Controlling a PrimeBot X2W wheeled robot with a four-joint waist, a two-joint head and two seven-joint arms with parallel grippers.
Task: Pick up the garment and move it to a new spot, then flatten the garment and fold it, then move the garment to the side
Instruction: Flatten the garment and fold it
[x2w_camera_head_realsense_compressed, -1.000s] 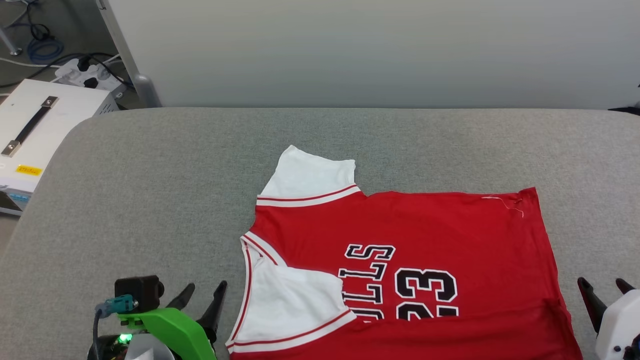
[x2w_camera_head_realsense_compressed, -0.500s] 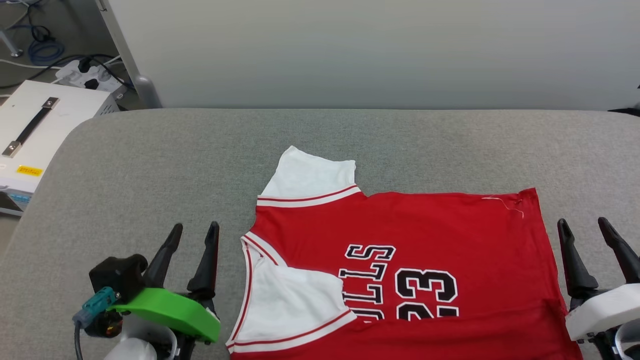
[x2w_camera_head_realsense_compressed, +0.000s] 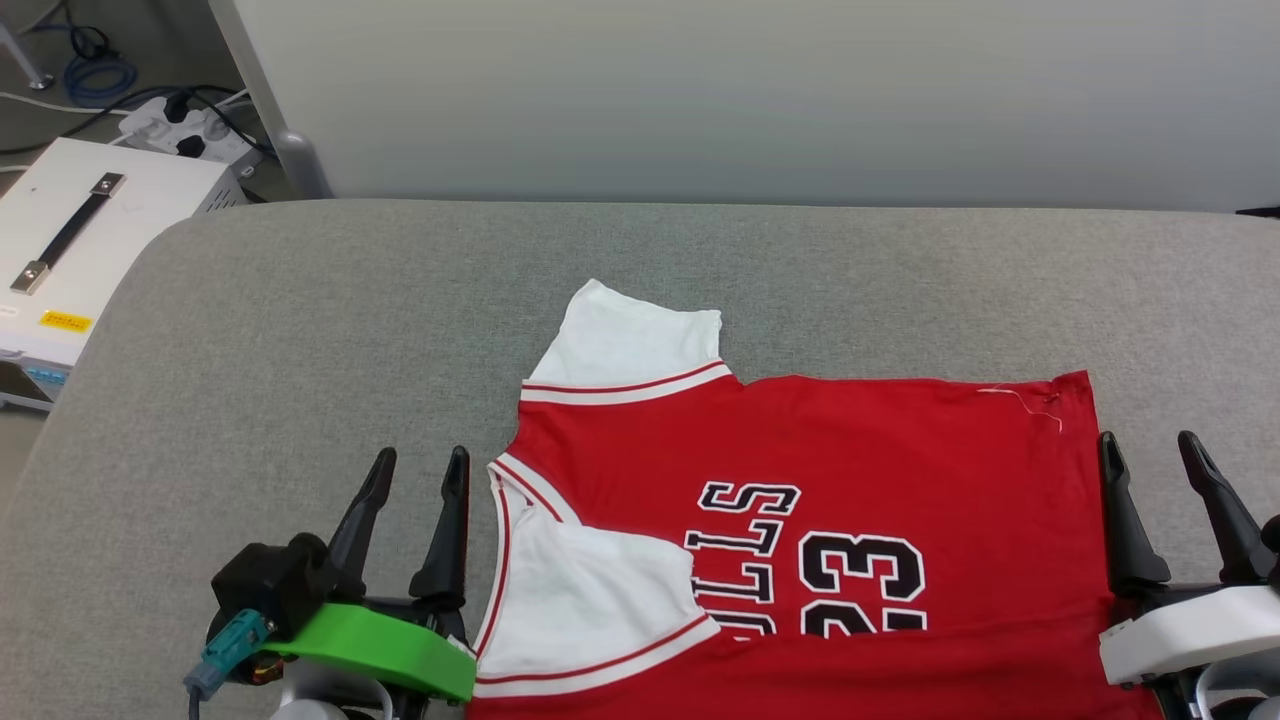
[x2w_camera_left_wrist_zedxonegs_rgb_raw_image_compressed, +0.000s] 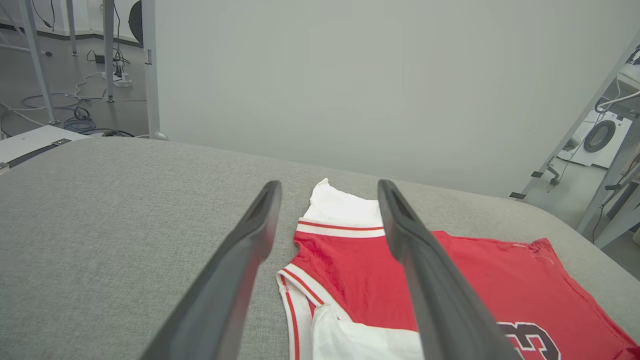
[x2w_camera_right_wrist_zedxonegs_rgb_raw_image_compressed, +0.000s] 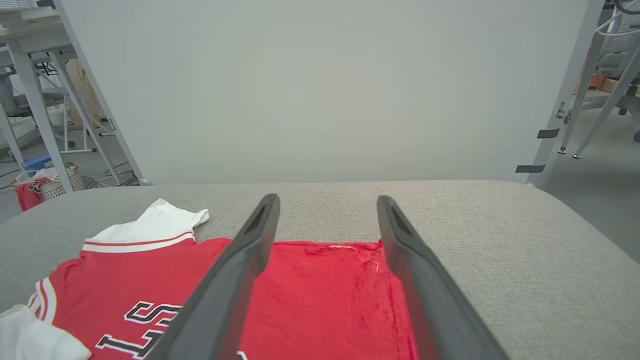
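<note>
The shirt (x2w_camera_head_realsense_compressed: 800, 450) lies spread on the counter (x2w_camera_head_realsense_compressed: 300, 350) between the open left hand (x2w_camera_head_realsense_compressed: 421, 455) by its collar and the open right hand (x2w_camera_head_realsense_compressed: 1146, 440) by its hem, so the left should probably go alone to the far sleeve next, the right staying open.

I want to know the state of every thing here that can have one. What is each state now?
jersey: lying on the grey pad, print side up
far sleeve: spread flat
near sleeve: folded over the chest, covering part of the print
left gripper: open, empty, left of the jersey
right gripper: open, empty, right of the jersey
</note>
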